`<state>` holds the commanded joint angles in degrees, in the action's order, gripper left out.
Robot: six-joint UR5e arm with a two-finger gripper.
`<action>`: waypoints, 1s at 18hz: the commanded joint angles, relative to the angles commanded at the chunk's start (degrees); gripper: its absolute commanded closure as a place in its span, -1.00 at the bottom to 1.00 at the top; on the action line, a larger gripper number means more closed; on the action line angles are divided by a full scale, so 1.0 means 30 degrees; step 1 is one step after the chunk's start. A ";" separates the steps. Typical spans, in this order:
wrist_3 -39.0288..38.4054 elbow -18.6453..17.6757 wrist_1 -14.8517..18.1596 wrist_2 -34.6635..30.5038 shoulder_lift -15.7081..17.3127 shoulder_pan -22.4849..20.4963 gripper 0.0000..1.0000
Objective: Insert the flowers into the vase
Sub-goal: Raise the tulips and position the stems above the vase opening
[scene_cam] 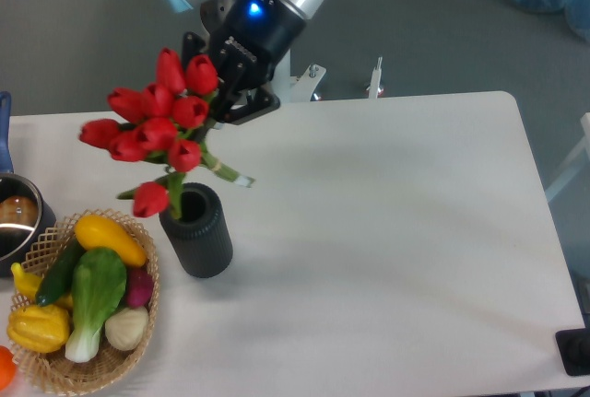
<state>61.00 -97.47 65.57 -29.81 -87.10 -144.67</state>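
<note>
Surface (pixel 387 231): white, carrying the vase (pixel 195 229), a dark ribbed cylinder standing upright with its mouth open. Flowers (pixel 157 125): a red bunch held aloft, above and just up-left of the vase, long axis tilted, heads to the upper left, stem ends down-right near the mouth; transport is judged nearly done, with righting, centring and lowering of the stems required next. Hand (pixel 230 93): pinched on the stems.

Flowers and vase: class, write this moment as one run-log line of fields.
gripper: shut on flowers | flowers: held above vase, not yet inserted | vase: upright on table, beside basket
</note>
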 joint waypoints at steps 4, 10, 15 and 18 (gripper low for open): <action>-0.0409 -0.0175 0.0000 0.2691 -0.0088 0.0059 0.95; -0.0587 -0.1024 0.0000 0.5187 -0.0117 -0.0262 0.94; -0.0324 -0.1055 -0.0116 0.5600 -0.0468 -0.0644 0.92; -0.0177 -0.1026 -0.0671 0.5571 -0.0848 -0.0964 0.92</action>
<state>60.47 -100.55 63.55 -13.10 -89.64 -147.56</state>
